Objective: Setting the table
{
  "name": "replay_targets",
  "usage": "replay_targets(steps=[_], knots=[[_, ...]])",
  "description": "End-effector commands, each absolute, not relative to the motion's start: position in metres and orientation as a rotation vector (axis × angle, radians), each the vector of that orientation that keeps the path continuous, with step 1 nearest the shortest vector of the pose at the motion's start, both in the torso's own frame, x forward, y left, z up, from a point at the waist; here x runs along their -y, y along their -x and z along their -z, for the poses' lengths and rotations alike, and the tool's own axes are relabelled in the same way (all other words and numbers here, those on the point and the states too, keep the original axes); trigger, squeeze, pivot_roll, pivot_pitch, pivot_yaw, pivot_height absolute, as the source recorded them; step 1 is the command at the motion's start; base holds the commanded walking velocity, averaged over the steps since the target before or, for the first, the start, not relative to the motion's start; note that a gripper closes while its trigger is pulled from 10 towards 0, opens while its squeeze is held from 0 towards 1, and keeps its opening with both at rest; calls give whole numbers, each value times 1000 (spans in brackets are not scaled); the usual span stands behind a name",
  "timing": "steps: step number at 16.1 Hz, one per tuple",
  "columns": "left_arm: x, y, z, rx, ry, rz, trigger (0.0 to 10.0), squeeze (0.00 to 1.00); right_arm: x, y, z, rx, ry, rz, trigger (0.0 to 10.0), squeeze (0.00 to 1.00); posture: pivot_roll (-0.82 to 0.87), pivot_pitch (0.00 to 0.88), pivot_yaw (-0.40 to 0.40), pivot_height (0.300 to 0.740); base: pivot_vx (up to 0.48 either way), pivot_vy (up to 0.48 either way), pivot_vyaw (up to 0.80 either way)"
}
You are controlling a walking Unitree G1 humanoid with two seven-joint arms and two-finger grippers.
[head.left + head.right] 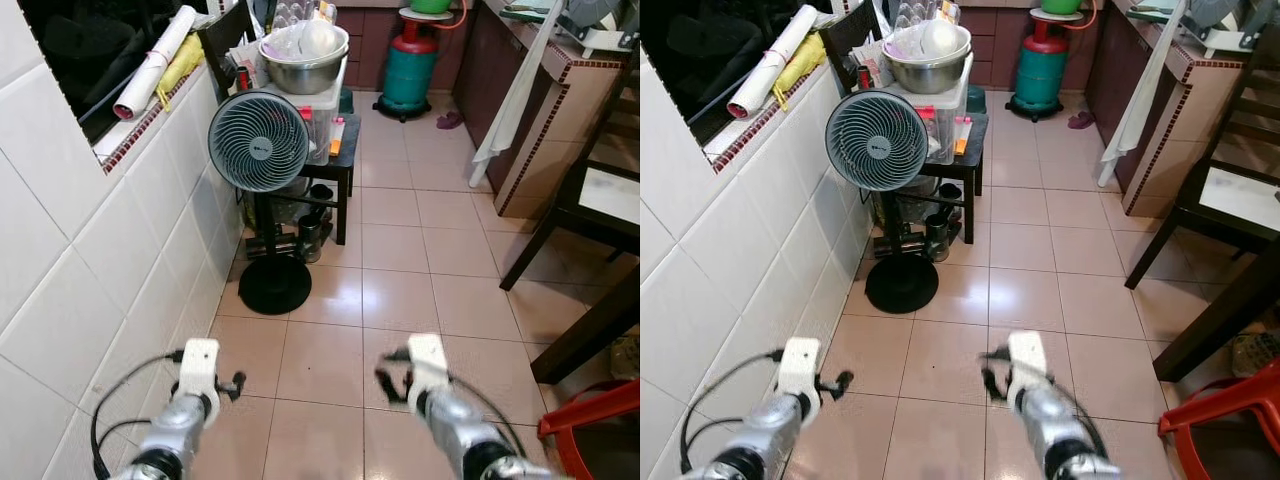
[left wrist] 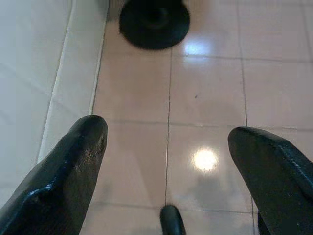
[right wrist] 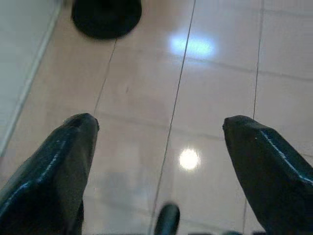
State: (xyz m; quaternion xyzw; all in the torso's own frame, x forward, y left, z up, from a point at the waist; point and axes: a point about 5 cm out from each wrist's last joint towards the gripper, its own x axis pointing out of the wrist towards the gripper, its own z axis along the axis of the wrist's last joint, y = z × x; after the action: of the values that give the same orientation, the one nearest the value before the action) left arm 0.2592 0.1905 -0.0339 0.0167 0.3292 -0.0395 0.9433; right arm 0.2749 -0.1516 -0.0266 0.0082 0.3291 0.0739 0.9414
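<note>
Pink floor tiles point(image 1: 400, 300) spread out under me, and I hold my left hand point(image 2: 166, 161) and right hand point(image 3: 161, 156) low over them, each with its fingers spread wide and gripping nothing. Ahead by the white tiled wall point(image 1: 100, 260) stands a grey fan point(image 1: 258, 141) on a black round base point(image 1: 274, 284), just in front of a small dark table point(image 1: 335, 160) carrying a clear box point(image 1: 318, 115) with a steel bowl point(image 1: 303, 62) on top. A dark chair point(image 1: 590, 200) stands well apart at my right.
</note>
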Motion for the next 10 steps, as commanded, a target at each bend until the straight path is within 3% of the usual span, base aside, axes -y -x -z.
replay_targets(steps=[1, 5, 10], knots=[[-192, -269, 24, -611, -46, 126, 10000, 0, 152, -287, 15, -603, -23, -166, 10000, 0, -10, 0, 29, 740, 0, 0, 0], [-202, -283, 1, -452, -61, 228, 10000, 0, 154, -316, -19, -447, -36, -249, 10000, 0, -11, 0, 33, 740, 0, 0, 0], [-204, -268, -3, -294, -36, 253, 10000, 0, 165, -307, -29, -324, -78, -302, 10000, 0, -28, 0, 52, 740, 0, 0, 0]])
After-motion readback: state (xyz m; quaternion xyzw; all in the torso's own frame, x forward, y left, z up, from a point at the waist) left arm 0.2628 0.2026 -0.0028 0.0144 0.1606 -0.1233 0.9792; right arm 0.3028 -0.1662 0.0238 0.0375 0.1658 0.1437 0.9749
